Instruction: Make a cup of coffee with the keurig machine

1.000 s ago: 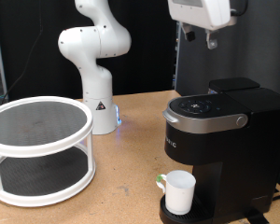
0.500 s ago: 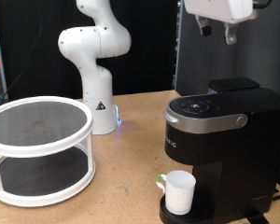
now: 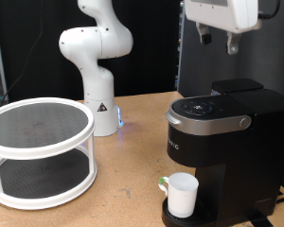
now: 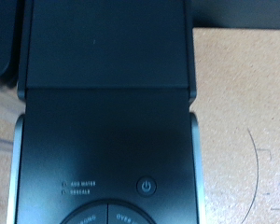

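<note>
The keurig machine (image 3: 227, 142) stands at the exterior view's right, matte black, its silver-grey lid handle (image 3: 244, 123) down. The white cup (image 3: 183, 194) with a greenish handle stands on the drip tray under its spout. My gripper (image 3: 219, 40) hangs high above the machine's rear half, fingers apart with nothing between them. The wrist view looks straight down on the machine's black top (image 4: 107, 112) and shows the power button (image 4: 147, 186); no fingers show there.
A white two-tier round rack (image 3: 38, 151) stands on the wooden table (image 3: 123, 189) at the exterior view's left. My own white robot arm's base (image 3: 97, 66) stands behind it, with a black panel behind the machine.
My gripper has moved towards the exterior view's right, from above the machine's front to above its rear, and dropped slightly. The cup and machine have not moved.
</note>
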Available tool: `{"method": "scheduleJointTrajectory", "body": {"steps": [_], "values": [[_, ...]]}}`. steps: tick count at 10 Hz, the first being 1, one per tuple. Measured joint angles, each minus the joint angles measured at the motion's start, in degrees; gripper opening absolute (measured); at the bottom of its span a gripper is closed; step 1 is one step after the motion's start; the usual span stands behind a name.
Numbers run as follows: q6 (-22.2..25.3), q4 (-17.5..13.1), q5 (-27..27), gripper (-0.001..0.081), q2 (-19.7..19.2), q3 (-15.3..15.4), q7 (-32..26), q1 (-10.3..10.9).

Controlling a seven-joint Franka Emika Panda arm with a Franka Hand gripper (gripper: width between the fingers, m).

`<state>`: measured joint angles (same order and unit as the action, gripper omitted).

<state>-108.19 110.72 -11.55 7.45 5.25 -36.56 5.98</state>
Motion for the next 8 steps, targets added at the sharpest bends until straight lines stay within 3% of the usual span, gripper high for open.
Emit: {"method": "scheduleJointTrajectory", "body": {"steps": [6,7,8], "values": [[-5.68,6.55,2.06,0.0803,-0.25,-0.16,-1.42,-0.15],[-7.31,7.73,2.25,0.0708,-0.23,-0.17,-1.43,-0.22],[-8.67,8.87,2.4,0.0525,-0.19,-0.19,-1.55,-0.24]]}}
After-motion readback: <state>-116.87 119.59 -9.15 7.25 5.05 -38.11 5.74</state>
